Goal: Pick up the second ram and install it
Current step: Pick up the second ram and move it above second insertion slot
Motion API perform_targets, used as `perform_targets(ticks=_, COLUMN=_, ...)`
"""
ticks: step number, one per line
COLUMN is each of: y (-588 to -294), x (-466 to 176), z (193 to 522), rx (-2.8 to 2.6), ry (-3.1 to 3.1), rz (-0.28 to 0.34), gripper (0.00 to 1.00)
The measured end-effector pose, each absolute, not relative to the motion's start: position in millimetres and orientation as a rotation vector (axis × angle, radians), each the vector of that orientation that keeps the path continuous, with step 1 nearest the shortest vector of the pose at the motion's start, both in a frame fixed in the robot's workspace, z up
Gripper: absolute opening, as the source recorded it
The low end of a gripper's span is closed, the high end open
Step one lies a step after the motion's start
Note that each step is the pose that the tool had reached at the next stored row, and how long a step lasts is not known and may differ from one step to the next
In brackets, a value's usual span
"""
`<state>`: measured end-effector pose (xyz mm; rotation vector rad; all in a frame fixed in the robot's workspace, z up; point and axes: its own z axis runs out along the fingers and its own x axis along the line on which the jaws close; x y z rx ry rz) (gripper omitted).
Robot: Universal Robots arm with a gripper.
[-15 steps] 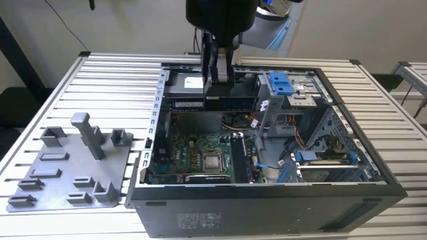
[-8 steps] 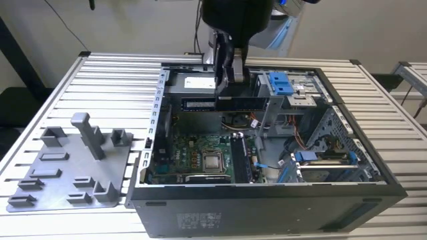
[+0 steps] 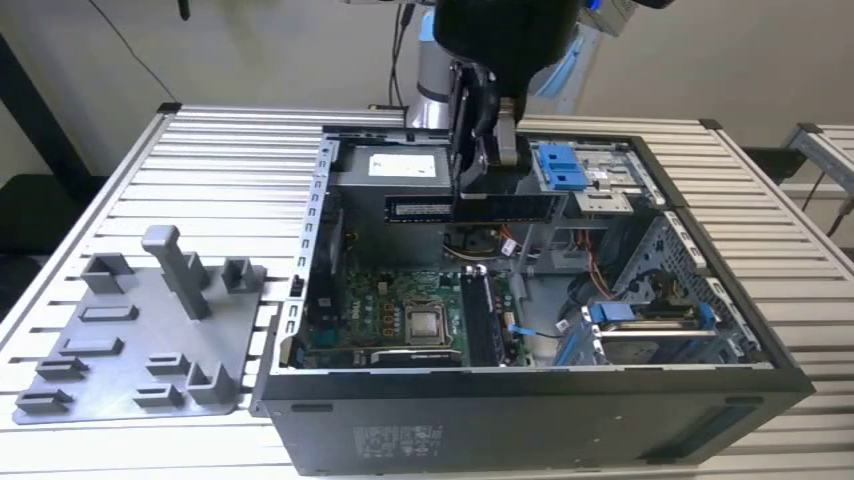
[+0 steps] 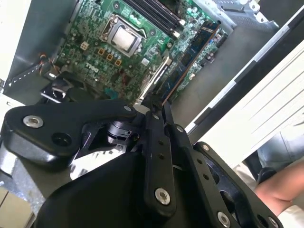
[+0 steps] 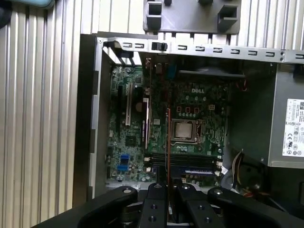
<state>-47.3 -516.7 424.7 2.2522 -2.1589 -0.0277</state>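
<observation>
Pale wall (image 3: 267, 50) behind; slatted metal table (image 3: 214, 170); similar table (image 3: 830, 150) exterior view's right.

The arm (image 3: 433, 88) rises at the far edge of the desk in the exterior view, its silver column topped by a black wrist housing (image 3: 507, 28) that hangs over the open case. From it the gripper (image 3: 482, 178) points straight down, well above the case floor. Its black fingers (image 4: 158, 142) are drawn together, with the linkages folded inward in both wrist views. They pinch the second ram (image 3: 475, 207) near the middle of its upper edge, so the stick hangs level and on edge beneath the fingertips.
</observation>
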Motion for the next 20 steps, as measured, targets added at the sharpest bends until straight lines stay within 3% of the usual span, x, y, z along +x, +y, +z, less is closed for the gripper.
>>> perform_targets(ticks=20, y=-516.6, x=9.0, z=424.5, rx=2.252, ry=-2.159, rz=-0.028, gripper=0.14)
